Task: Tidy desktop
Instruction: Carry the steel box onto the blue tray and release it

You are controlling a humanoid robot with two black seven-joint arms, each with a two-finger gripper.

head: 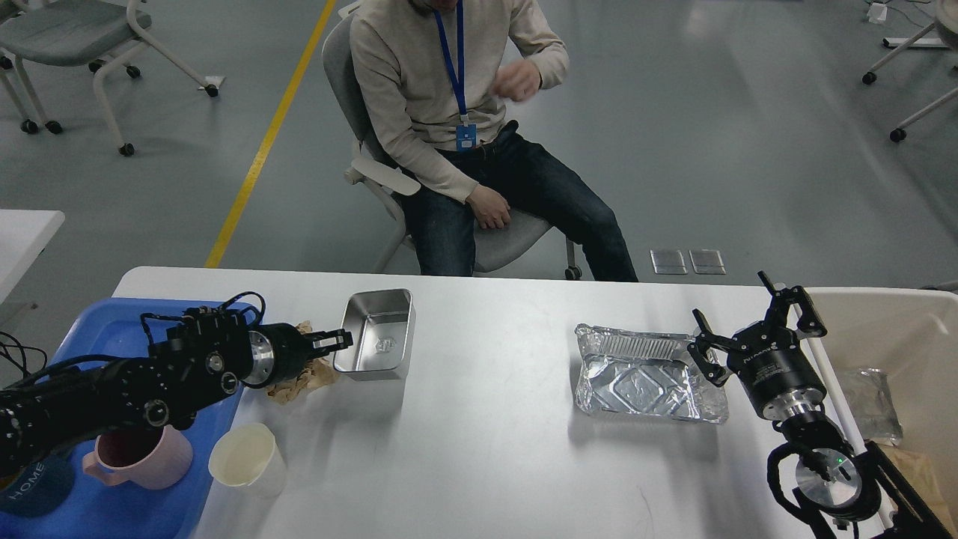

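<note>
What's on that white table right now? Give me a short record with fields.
Surface: white desktop
Left gripper: shut on the near-left rim of the steel tin
Right gripper: open, holding nothing, beside the foil tray
Left edge: blue tray with pink mug
Also: cream cup, crumpled brown paper
Right edge: beige bin

The white bench [494,464] has a smooth top and rounded corners; at its left end a blue tray [112,326] overhangs the edge; just beside the tray lies crumpled brown paper [303,378], and nearer the front a cream cup [247,464] stands upright; a steel tin [374,337] is beside the paper, tilted, whether it touches the bench cannot be told; well to the right a foil tray [644,374] lies flat; at the right end a beige bin [891,337].
</note>
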